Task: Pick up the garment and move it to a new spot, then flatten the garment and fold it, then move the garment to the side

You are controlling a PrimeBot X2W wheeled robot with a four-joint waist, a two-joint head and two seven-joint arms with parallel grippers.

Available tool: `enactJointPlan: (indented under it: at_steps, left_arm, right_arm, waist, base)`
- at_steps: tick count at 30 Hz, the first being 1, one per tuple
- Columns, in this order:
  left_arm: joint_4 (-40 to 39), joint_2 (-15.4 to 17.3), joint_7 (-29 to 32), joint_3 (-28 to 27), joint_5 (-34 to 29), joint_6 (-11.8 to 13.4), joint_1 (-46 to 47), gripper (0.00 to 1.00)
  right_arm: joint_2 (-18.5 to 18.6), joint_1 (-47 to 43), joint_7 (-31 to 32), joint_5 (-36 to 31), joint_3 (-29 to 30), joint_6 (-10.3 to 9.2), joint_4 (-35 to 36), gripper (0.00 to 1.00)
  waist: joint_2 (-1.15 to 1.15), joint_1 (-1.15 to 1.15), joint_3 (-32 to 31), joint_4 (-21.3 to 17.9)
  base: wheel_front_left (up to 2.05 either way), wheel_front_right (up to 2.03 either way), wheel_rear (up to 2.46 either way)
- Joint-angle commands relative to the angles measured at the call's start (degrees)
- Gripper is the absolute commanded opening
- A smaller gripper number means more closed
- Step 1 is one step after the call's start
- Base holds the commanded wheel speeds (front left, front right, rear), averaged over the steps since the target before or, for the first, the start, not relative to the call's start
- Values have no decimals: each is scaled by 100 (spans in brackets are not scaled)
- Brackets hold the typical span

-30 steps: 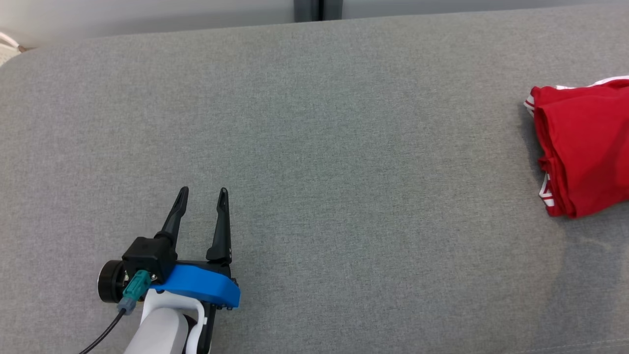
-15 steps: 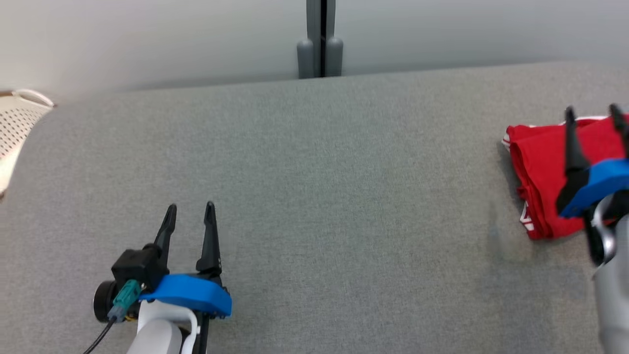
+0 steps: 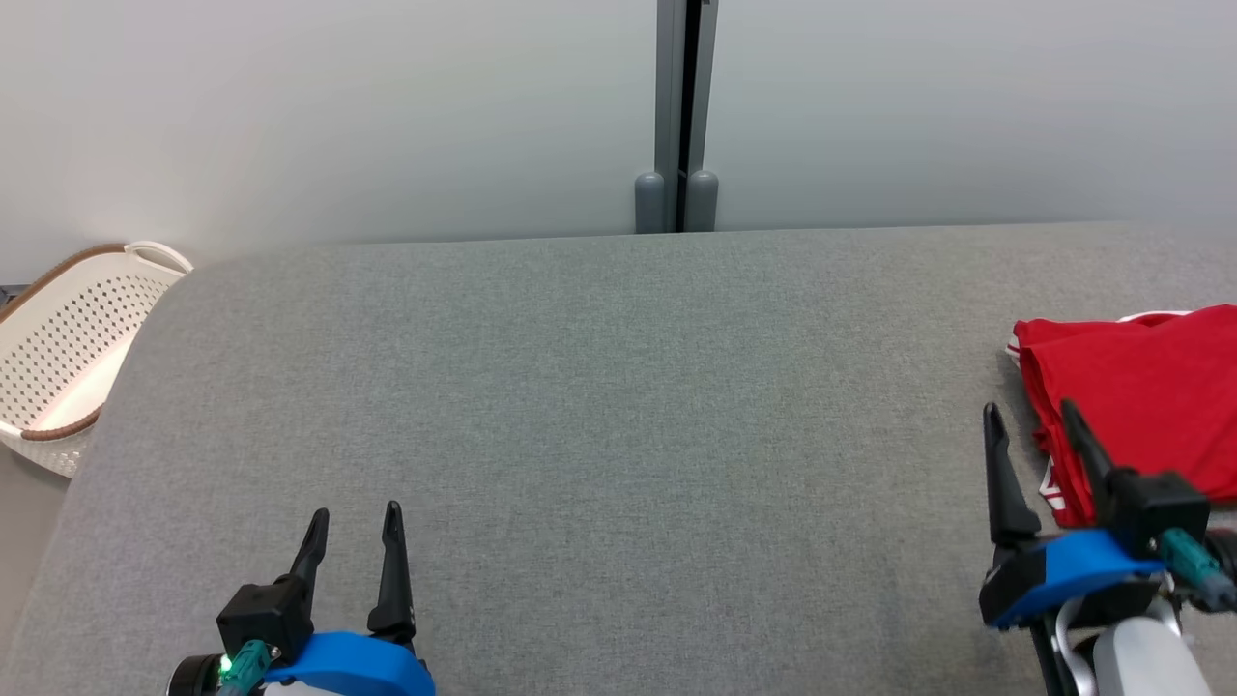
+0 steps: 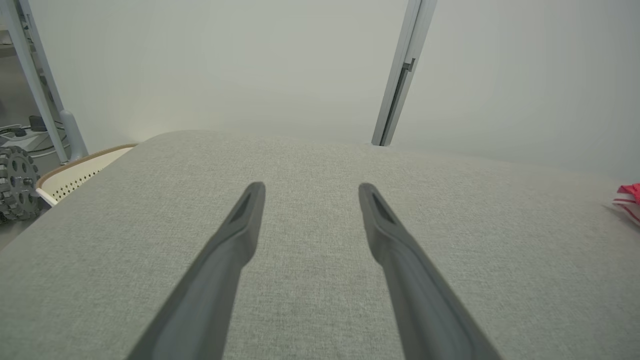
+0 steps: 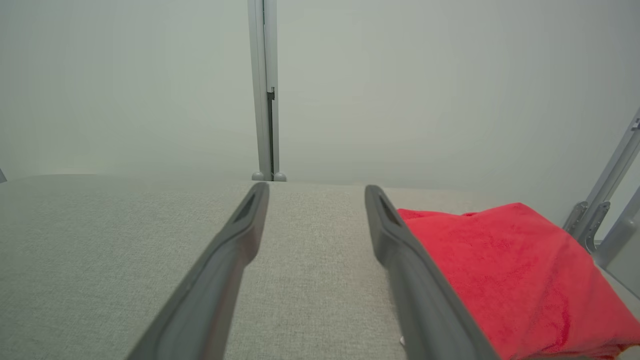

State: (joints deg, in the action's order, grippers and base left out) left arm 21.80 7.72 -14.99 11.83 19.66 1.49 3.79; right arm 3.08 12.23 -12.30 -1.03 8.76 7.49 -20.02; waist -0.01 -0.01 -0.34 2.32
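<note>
Beside right gripper (image 3: 1029,411), spread and empty, folded garment (image 3: 1131,387) may snag and unfold on sideways sweep; left gripper (image 3: 355,512) also spread.

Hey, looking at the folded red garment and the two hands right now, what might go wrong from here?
1. The right hand is open and right beside the folded red fabric garment with white trim; a sideways move could snag the cloth and undo the fold.
2. The garment lies at the right end of the grey fabric-covered surface and runs out of the head view, so a nudge might push it towards the edge.
</note>
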Motion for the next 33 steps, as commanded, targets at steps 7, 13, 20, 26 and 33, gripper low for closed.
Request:
enactJointPlan:
  at_steps: [7, 13, 20, 26, 33]
  left_arm:
    - [-44, 42, -26, 3, -68, 108, -149, 100]
    - [-73, 83, 17, 66, -94, 140, -269, 100]
    - [-99, 116, 68, 109, -82, 177, -328, 100]
    - [-116, 125, 96, 135, -58, 215, -336, 100]
    - [-123, 155, 103, 169, -61, 262, -336, 100]
  right_arm:
    - [-13, -789, -154, 643, -395, 1, 217, 100]
    - [-13, -1035, -217, 830, -619, 1, 189, 100]
    - [-15, -1065, -237, 815, -658, 1, 155, 100]
    - [-15, -1053, -248, 836, -678, 1, 121, 100]
    - [-15, -1010, -252, 900, -727, 1, 84, 100]
  waist:
    - [1, 1, -105, 52]
    - [1, 1, -154, 20]
    - [1, 1, -167, 8]
    - [1, 1, -166, 12]
    - [1, 1, -147, 14]
  base:
    - [0, 0, 0]
    - [0, 0, 0]
    - [0, 0, 0]
    - [0, 0, 0]
    - [0, 0, 0]
